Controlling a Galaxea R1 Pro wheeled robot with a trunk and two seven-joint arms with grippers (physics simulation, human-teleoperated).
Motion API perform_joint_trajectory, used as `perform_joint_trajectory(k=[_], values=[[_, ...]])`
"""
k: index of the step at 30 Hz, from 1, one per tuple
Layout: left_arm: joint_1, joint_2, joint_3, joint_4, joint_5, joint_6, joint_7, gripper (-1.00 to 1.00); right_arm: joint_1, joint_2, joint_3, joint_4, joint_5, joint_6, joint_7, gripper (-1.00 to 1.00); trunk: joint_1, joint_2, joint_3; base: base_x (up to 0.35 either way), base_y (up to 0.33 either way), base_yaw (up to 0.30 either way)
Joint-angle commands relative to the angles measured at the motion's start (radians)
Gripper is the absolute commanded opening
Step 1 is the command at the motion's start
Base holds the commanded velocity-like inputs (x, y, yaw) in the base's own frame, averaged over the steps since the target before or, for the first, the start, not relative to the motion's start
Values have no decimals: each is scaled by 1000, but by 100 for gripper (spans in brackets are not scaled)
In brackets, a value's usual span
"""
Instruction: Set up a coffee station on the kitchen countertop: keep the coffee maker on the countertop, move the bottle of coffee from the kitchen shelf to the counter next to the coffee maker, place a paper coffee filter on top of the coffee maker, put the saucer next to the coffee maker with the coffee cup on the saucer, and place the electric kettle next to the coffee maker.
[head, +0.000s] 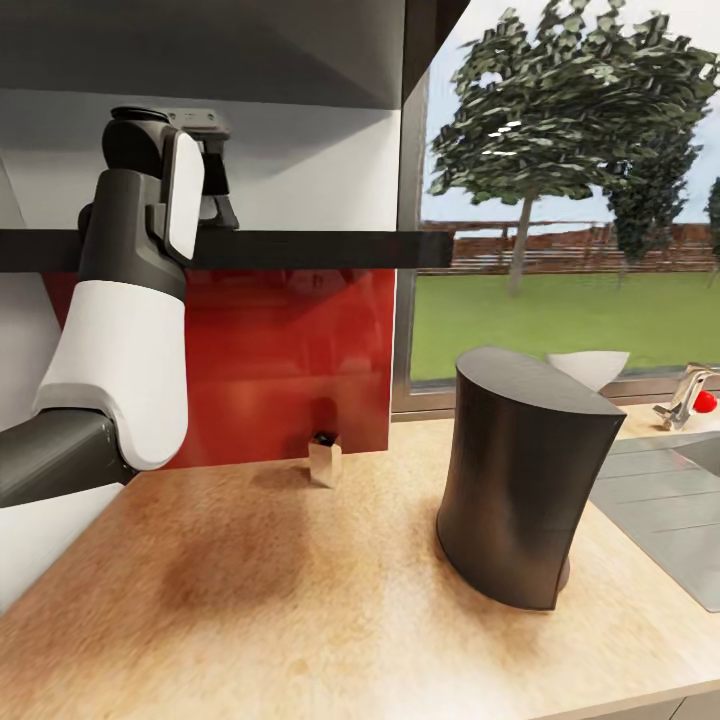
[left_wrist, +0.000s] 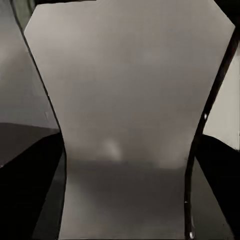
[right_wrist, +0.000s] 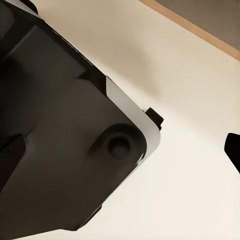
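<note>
The dark grey coffee maker (head: 520, 480) stands on the wood-grain countertop (head: 300, 600) with its back to me. A white paper coffee filter (head: 590, 366) peeks out behind its top. My left arm is raised, and the left gripper (head: 218, 200) rests just above the thin dark kitchen shelf (head: 320, 249). In the left wrist view a pale, dark-edged shape (left_wrist: 125, 100), probably the bottle of coffee, sits very close between the dark fingers (left_wrist: 25, 190); contact is unclear. The saucer, coffee cup and electric kettle are out of view.
A small brown folded piece (head: 324, 462) stands at the foot of the red panel (head: 290, 360). A steel sink (head: 670, 510) and a faucet (head: 685, 398) lie at the right. An overhead cabinet (head: 200, 50) hangs above the shelf. The right wrist view looks at my dark body (right_wrist: 60, 140) over pale floor.
</note>
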Motion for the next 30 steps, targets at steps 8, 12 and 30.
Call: perform_joint_trajectory(k=[8,12,30], values=[[-1,-1,5,-2,-11,6,-3,-100,-1,0,6,3,-5,-7,3,100,0,-1,-2,0,0,0],[-1,-2,5,-3,-11,6,-3,-100,-1,0,6,3,-5,-7,3,100,0,-1,-2,0,0,0],[-1,-3,0,-54,-9,10,-3,-100,-1,0,6,3,-5,-7,3,100,0,-1,-2,0,0,0]])
